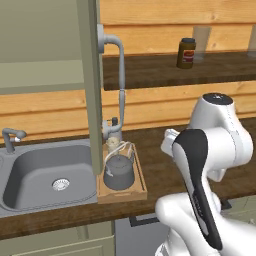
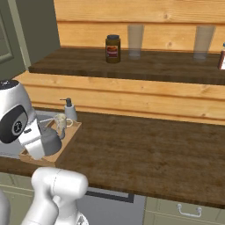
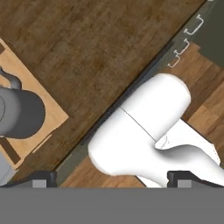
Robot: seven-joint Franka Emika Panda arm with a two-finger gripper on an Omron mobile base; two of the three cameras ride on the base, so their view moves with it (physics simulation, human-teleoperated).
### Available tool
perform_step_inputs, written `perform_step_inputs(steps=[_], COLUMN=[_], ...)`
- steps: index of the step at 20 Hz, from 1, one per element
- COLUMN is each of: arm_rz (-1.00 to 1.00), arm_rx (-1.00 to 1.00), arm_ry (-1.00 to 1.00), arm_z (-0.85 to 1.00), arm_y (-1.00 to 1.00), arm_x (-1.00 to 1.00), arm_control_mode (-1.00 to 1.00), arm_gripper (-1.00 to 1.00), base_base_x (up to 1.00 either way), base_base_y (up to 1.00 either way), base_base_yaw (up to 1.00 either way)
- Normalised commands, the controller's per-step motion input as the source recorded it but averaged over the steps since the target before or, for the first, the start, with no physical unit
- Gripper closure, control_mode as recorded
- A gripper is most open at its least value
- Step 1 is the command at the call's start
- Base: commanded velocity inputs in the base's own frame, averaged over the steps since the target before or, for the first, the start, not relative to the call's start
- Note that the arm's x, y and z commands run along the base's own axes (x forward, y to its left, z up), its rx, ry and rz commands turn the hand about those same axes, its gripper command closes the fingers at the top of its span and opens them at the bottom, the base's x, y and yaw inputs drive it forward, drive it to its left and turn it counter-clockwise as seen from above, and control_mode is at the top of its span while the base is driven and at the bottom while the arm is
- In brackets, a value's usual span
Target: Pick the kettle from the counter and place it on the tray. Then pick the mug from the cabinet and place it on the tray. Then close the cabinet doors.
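Hanging spread wide and holding nothing, the gripper (image 3: 112,178) looks straight down from above the dark brown wooden table (image 3: 96,52), its two dark tips well apart at the bottom of the hand view. Off to its left in that view sits the small squat grey metal kettle (image 3: 19,114), resting inside the rectangular light wooden tray (image 3: 52,114), clear of the fingers.

From the base views, the kettle (image 1: 119,172) stands in the tray (image 1: 141,185) just beside the grey sink basin (image 1: 30,175), and the cream-beige ceramic mug (image 1: 115,146) appears to sit in the tray too, behind the kettle and close to it, further from the gripper. The right base view shows the mug (image 2: 60,120) near the tray's far end, next to a white soap pump bottle (image 2: 69,110).

Beyond them, a tall sage-green panelled cabinet door (image 1: 91,85) stands swung out edge-on over the tray, with its long grey metal bar handle (image 1: 120,75) facing the arm.

Judging by this, both placements look done; what remains is closing the cabinet doors.
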Motion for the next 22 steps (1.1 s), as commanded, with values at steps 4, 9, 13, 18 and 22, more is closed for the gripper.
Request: perform_step_inputs(steps=[4, 9, 13, 18, 22], arm_rz=[0.00, 0.00, 0.00, 0.00, 0.00], arm_rx=[0.00, 0.00, 0.00, 0.00, 0.00], arm_ry=[0.00, 0.00, 0.00, 0.00, 0.00], arm_z=[0.00, 0.00, 0.00, 0.00, 0.00], arm_y=[0.00, 0.00, 0.00, 0.00, 0.00], arm_x=[0.00, 0.00, 0.00, 0.00, 0.00], arm_control_mode=[1.00, 1.00, 1.00, 1.00, 1.00], arm_gripper=[-1.00, -1.00, -1.00, -1.00, -1.00], base_base_x=[-1.00, -1.00, -0.82, -0.14, 0.05], base_base_y=[-0.02, 0.23, 0.83, 1.00, 1.00], base_base_yaw=[0.00, 0.00, 0.00, 0.00, 0.00])
